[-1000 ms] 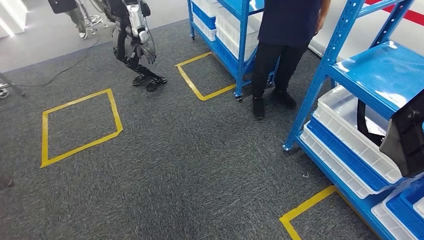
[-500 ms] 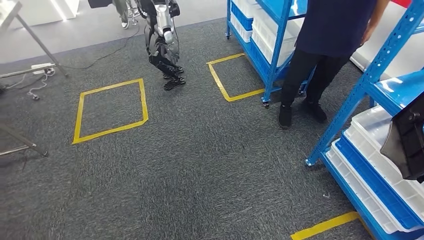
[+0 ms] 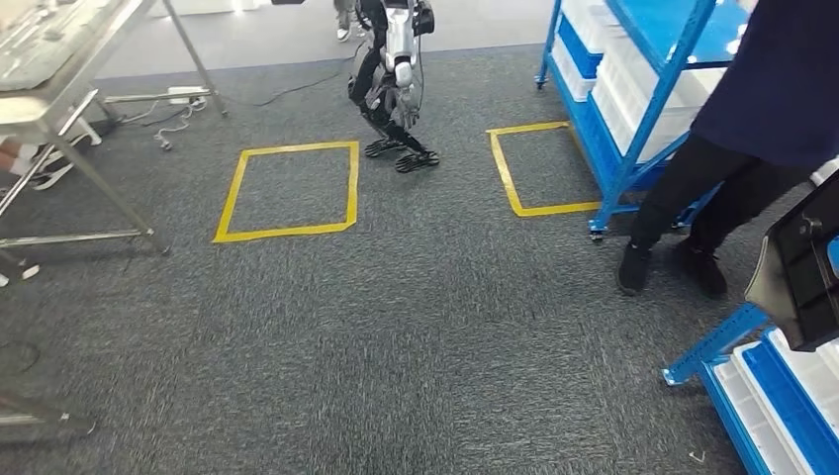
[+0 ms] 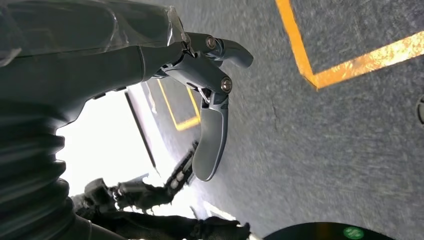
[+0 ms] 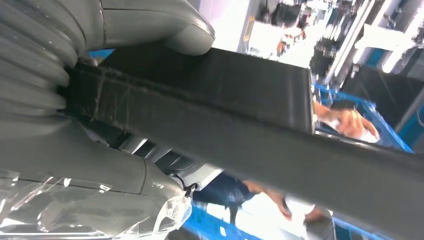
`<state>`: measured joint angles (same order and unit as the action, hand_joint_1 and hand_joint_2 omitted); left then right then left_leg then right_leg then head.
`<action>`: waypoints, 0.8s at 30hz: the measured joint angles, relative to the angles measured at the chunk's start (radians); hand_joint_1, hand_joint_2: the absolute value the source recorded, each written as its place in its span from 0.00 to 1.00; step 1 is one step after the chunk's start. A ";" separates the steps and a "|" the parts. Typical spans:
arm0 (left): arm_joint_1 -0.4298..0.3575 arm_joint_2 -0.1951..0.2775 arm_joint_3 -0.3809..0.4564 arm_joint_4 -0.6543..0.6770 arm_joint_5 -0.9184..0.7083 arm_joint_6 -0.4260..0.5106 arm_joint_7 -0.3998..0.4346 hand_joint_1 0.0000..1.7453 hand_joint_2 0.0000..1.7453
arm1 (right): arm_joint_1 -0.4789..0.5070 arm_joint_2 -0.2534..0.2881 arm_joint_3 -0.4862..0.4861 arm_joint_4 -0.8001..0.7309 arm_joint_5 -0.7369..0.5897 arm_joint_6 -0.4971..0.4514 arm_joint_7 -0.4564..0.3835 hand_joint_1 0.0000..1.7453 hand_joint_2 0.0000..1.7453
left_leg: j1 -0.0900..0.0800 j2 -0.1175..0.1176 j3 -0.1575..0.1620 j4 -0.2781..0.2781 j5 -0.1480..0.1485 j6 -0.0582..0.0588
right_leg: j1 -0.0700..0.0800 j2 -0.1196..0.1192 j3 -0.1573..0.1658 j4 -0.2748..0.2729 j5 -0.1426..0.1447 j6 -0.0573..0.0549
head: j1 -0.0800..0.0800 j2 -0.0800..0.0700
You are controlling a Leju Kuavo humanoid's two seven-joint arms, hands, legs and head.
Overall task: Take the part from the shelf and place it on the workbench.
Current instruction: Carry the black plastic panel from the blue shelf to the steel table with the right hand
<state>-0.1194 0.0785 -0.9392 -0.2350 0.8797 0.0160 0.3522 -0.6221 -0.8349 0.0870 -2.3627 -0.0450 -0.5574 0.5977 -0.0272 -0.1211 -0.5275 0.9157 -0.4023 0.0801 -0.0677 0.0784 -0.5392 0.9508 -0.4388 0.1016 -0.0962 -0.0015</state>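
The part (image 3: pixel 806 277) is a flat black panel at the right edge of the head view, held up beside the shelf. In the right wrist view my right hand (image 5: pixel 60 145) grips this black part (image 5: pixel 225 115), with the grey thumb (image 5: pixel 150 22) pressed on its upper face. The steel workbench (image 3: pixel 49 74) stands at the far upper left, several steps away. My left hand (image 4: pixel 200 75) hangs over the carpet with its fingers stretched out and nothing in them.
A person in dark clothes (image 3: pixel 752 129) stands close on the right, by a blue shelf (image 3: pixel 633 99) with white bins. Another blue shelf's low trays (image 3: pixel 772 406) sit at the bottom right. A second humanoid robot (image 3: pixel 391 79) stands ahead between two yellow tape squares (image 3: pixel 287 188). Cables (image 3: pixel 178 104) lie near the bench legs.
The whole view has swung to the left: the shelves and person slid right and the workbench came into sight at the upper left. The black part stays in my right hand.
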 joint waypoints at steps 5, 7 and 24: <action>0.007 0.002 0.000 0.002 0.000 -0.002 0.002 0.00 1.00 | -0.013 0.005 0.005 0.001 0.002 0.003 -0.001 1.00 1.00 | 0.006 0.049 -0.053 0.094 -0.046 -0.017 | 0.006 -0.063 0.010 -0.004 -0.005 -0.042 | -0.001 0.000; 0.004 0.000 0.000 0.002 0.000 -0.004 0.002 0.00 1.00 | -0.018 0.005 0.007 0.000 0.004 0.004 0.000 1.00 1.00 | 0.011 0.099 -0.135 0.249 -0.110 -0.027 | 0.012 -0.087 0.014 -0.005 -0.008 -0.048 | -0.001 0.000; -0.001 -0.003 0.000 0.002 0.003 -0.005 0.006 0.00 1.00 | -0.008 0.004 0.016 -0.001 0.005 0.009 0.005 1.00 1.00 | -0.011 0.100 0.026 -0.046 0.024 0.027 | 0.030 -0.083 -0.098 0.280 -0.168 -0.029 | -0.001 0.000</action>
<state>-0.1206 0.0754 -0.9397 -0.2327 0.8830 0.0112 0.3578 -0.6304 -0.8311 0.1033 -2.3640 -0.0396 -0.5483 0.6028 -0.0380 -0.0211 -0.5010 0.8694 -0.3779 0.1069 -0.0378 -0.0049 -0.6377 1.2311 -0.6064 0.0728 -0.0972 -0.0015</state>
